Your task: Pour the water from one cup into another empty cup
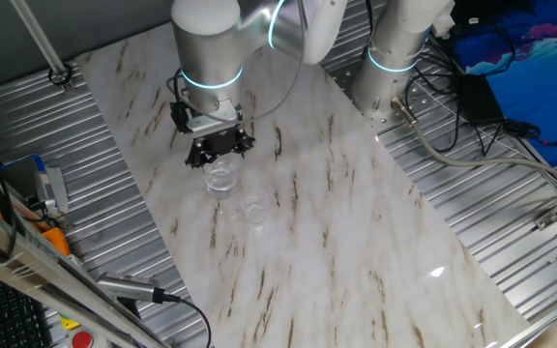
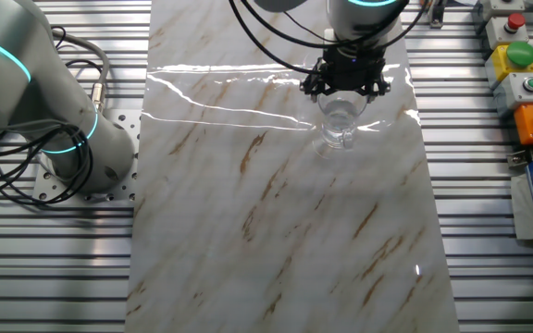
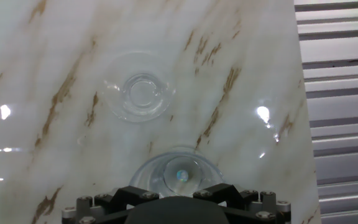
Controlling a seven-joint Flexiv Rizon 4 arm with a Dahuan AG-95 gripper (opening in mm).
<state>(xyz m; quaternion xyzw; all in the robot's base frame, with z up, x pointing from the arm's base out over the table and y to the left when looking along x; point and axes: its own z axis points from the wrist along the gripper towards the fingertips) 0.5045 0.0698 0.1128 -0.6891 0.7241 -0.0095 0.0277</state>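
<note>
Now I'm hovering the gripper [image 1: 219,152], jaws released, just above the big tumbler [image 1: 221,178] standing on the worktop [image 1: 356,232] near the small cup [image 1: 253,212], needing a descent to grasp.

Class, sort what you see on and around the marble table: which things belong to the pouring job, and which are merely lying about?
Belongs to the job:
- larger clear glass tumbler
- smaller clear glass cup
- black two-finger gripper

Just lying about:
- orange box with buttons
- blue cloth
- red button
</note>
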